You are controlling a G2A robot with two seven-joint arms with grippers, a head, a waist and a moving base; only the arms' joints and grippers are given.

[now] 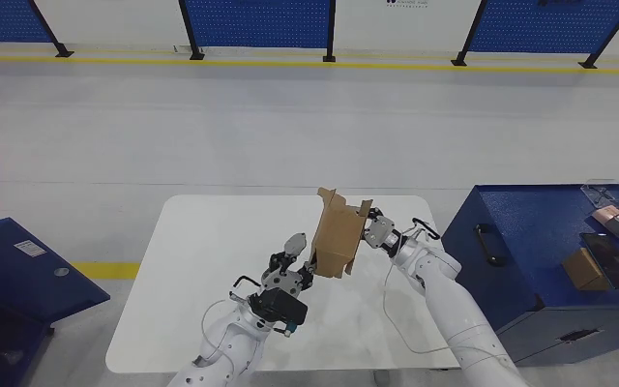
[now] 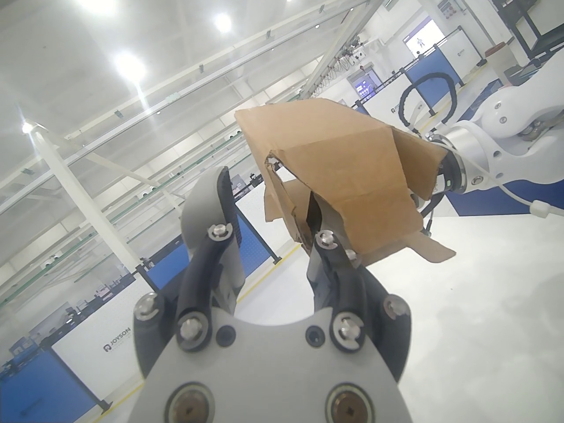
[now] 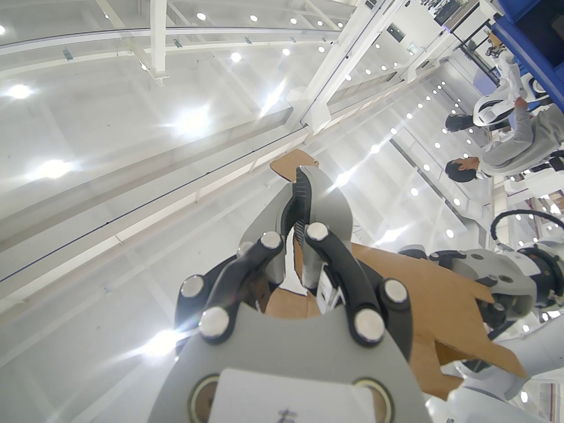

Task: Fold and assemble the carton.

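Nearest me in the top view, the left gripper [image 1: 296, 253] sits over the middle of the table [image 1: 184, 300] with its fingers partly open. Just past it is the carton [image 1: 338, 235], a brown, half-formed shell held up off the tabletop between my two grippers, tilted, with loose flaps sticking out at its upper and lower ends. From the left wrist camera I see one finger [image 2: 220, 209] free in the air and the other tucked into a gap in the carton's folded underside — touching card, but pinching nothing. On the carton's far side from that arm is the right gripper [image 1: 370, 230]; its own camera shows the fingers [image 3: 304, 187] pressed together on a flap edge, with card showing between them and just past their tips, so that arm carries the carton. Beside the table on the right stands a blue cabinet [image 1: 542, 242], and on the left another with its door open. Farther off, a yellow line [image 1: 290, 65] crosses the floor in front of blue barriers [image 1: 256, 19].
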